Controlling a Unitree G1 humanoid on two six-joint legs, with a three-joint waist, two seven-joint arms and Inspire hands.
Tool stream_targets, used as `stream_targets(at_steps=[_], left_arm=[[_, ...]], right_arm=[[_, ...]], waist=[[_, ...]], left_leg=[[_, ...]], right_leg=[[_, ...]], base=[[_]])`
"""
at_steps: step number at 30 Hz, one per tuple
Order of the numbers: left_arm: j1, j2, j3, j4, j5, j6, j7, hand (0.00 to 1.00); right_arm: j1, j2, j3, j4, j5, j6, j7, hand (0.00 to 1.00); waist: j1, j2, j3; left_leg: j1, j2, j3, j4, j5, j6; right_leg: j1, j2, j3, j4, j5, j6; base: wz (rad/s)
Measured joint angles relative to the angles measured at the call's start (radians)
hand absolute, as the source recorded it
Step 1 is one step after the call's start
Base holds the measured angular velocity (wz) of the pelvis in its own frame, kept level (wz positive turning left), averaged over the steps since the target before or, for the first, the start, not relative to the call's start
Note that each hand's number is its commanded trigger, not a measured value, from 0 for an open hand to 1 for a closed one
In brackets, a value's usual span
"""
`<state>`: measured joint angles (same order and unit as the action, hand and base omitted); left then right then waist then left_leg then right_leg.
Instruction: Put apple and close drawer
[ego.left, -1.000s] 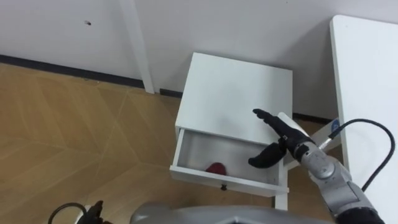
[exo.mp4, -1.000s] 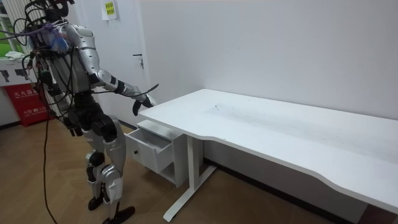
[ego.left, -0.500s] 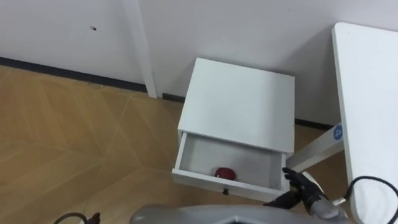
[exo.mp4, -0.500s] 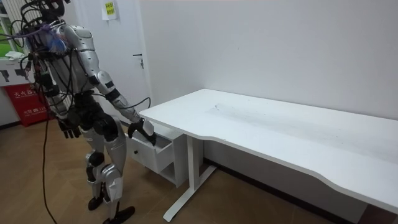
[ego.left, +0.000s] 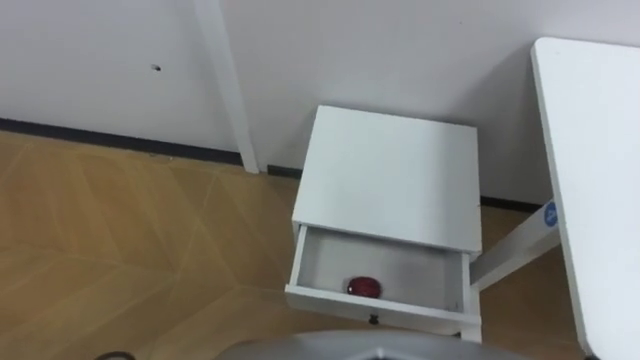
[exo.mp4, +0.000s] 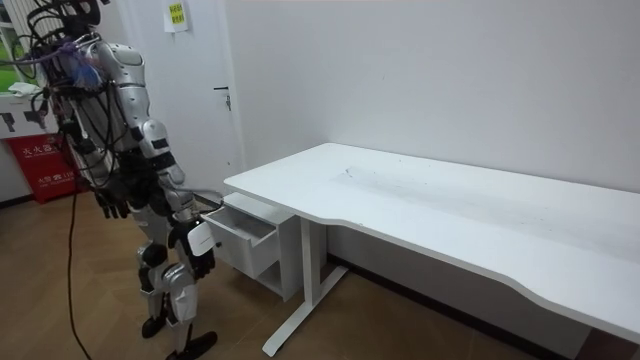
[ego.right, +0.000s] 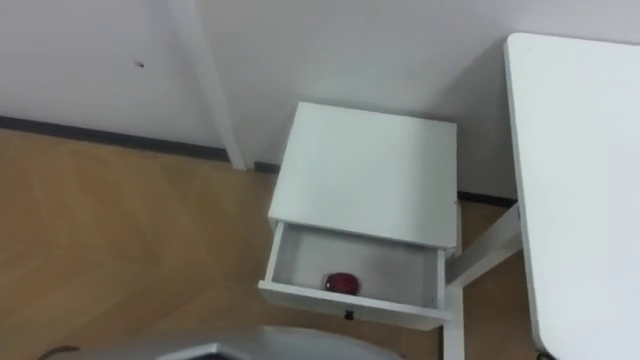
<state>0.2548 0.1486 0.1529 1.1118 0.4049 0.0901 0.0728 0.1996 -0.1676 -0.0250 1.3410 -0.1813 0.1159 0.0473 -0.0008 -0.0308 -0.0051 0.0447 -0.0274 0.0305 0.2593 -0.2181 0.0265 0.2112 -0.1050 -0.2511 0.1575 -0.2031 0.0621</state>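
A red apple (ego.left: 365, 287) lies inside the open drawer (ego.left: 378, 311) of a small white cabinet (ego.left: 390, 178), toward the drawer's front and left of middle. The drawer (exo.mp4: 243, 229) is pulled out toward me. I stand in front of it, at the room view's left. My right hand (exo.mp4: 198, 246) hangs low beside my thigh, short of the drawer's front and not touching it. My left hand (exo.mp4: 109, 207) hangs at my other side, away from the cabinet.
A large white desk (ego.left: 598, 150) stands to the right of the cabinet, and its slanted leg (ego.left: 512, 254) passes close to the drawer's right corner. A white wall with a dark baseboard (ego.left: 110, 140) runs behind. Wooden floor (ego.left: 120, 250) spreads to the left.
My right hand has dropped from above the drawer down to my side and has left the eye view. The apple stays in the drawer. The eye view has shifted slightly.
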Motion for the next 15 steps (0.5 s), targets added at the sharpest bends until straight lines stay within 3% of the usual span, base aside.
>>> stream_targets(at_steps=[2,6,7,8,9,10,11,12,13,15], left_arm=[[-0.006,-0.01,0.001,0.011,0.0,0.0,-0.003,0.0],[-0.024,-0.022,-0.002,0.05,-0.021,0.012,-0.02,0.0],[-0.032,-0.02,-0.006,0.058,-0.025,0.015,-0.028,0.0],[-0.044,-0.02,-0.01,0.067,-0.025,0.015,-0.035,0.0],[-0.068,-0.014,-0.014,0.082,-0.022,0.016,-0.044,0.0],[-0.081,-0.001,-0.025,0.084,-0.02,0.014,-0.045,0.0],[-0.086,0.009,-0.025,0.084,-0.023,0.011,-0.044,0.0],[-0.1,0.033,-0.031,0.086,-0.023,0.007,-0.042,0.0],[-0.118,0.055,-0.03,0.089,-0.025,0.013,-0.04,0.0],[-0.14,0.064,-0.039,0.091,-0.042,0.026,-0.032,0.0]], right_arm=[[-0.004,0.0,-0.015,-0.003,0.024,0.016,0.001,0.0],[-0.024,-0.007,-0.084,-0.014,0.032,0.043,-0.003,0.0],[-0.026,-0.014,-0.1,-0.013,0.031,0.052,-0.006,0.0],[-0.028,-0.018,-0.11,-0.014,0.03,0.052,-0.007,0.0],[-0.029,-0.024,-0.134,-0.013,0.029,0.052,-0.013,0.0],[-0.026,-0.026,-0.147,-0.013,0.029,0.055,-0.013,0.0],[-0.027,-0.026,-0.151,-0.013,0.033,0.055,-0.013,0.0],[-0.046,-0.023,-0.151,-0.016,0.037,0.047,-0.011,0.0],[-0.056,-0.024,-0.152,-0.019,0.043,0.027,-0.01,0.0],[-0.051,-0.045,-0.129,-0.022,0.064,-0.008,-0.017,0.0]], waist=[[-0.008,-0.001,0.0012],[-0.021,-0.006,0.0059],[-0.022,-0.001,0.0063],[-0.023,0.003,0.0094],[-0.026,0.014,0.0152],[-0.024,0.03,0.0153],[-0.021,0.038,0.0128],[-0.018,0.048,0.012],[-0.029,0.056,0.0157],[-0.034,0.087,0.0168]], left_leg=[[-0.003,-0.001,0.003,0.01,-0.005,0.002],[-0.059,-0.01,0.034,0.134,-0.073,0.033],[-0.077,-0.02,0.038,0.169,-0.091,0.049],[-0.085,-0.021,0.04,0.189,-0.091,0.046],[-0.091,-0.02,0.041,0.213,-0.1,0.06],[-0.09,-0.016,0.035,0.228,-0.105,0.077],[-0.091,-0.012,0.037,0.239,-0.11,0.084],[-0.119,0.0,0.049,0.27,-0.119,0.095],[-0.15,0.01,0.048,0.306,-0.128,0.101],[-0.181,0.034,0.047,0.332,-0.135,0.109]], right_leg=[[-0.004,-0.003,-0.002,0.017,-0.005,0.007],[-0.084,-0.059,-0.006,0.186,-0.092,0.019],[-0.147,-0.086,-0.016,0.329,-0.106,0.022],[-0.191,-0.103,-0.024,0.429,-0.097,0.017],[-0.292,-0.134,0.007,0.629,-0.029,0.005],[-0.422,-0.142,0.074,0.807,0.117,0.002],[-0.489,-0.136,0.118,0.897,0.21,0.01],[-0.635,-0.113,0.178,1.158,0.248,0.003],[-0.795,-0.099,0.193,1.477,0.207,-0.015],[-0.953,-0.074,0.167,1.787,0.149,-0.032]], base=[[0.0],[-0.06],[0.0],[0.0],[0.07],[0.0],[-0.25],[-0.25],[-0.2],[0.0]])
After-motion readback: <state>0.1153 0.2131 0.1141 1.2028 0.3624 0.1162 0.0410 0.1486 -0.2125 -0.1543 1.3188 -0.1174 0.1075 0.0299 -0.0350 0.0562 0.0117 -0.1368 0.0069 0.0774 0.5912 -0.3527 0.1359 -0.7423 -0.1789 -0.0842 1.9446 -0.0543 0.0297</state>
